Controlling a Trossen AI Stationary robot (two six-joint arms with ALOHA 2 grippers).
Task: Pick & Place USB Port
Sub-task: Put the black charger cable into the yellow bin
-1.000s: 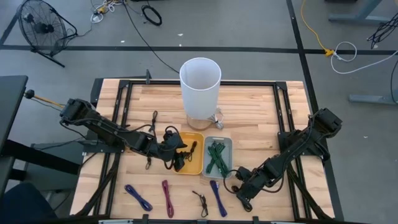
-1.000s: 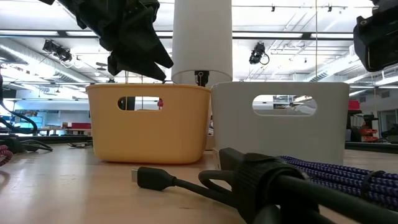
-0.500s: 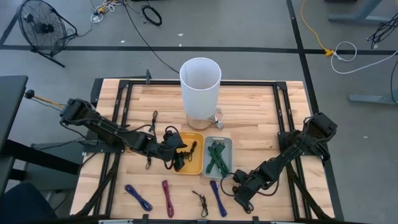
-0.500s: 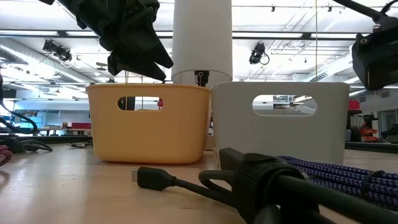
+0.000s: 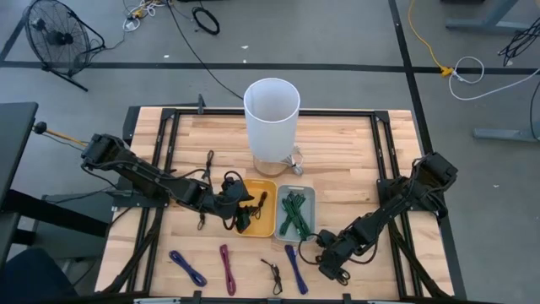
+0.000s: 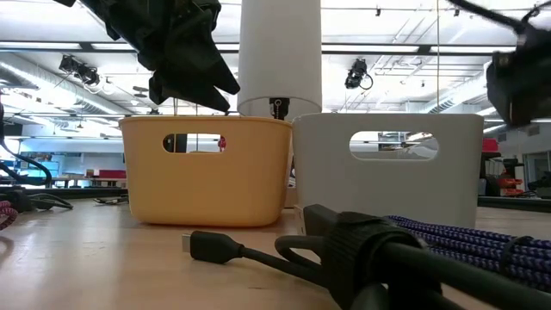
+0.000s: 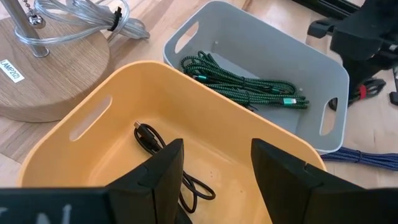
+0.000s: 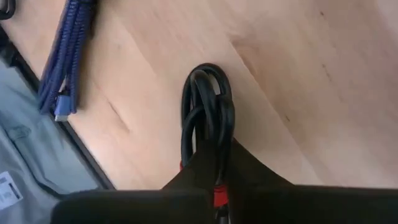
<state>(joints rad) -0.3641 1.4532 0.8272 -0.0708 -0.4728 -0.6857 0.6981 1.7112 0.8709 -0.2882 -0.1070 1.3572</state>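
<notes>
Gripping coiled black cable (image 8: pixel 208 118), right hand (image 5: pixel 331 263), over table (image 5: pixel 346 160)

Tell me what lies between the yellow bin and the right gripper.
In the high view, the grey bin of green cables sits between the yellow bin and the right gripper.

2 bins (image 5: pixel 256 221) side by side (mid-table (image 5: pixel 337 160))

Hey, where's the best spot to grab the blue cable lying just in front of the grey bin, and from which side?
Probably its middle, coming straight down from above with the jaws across its narrow width. The blue cable lies flat as a long slim bundle, one end near the grey bin.
</notes>
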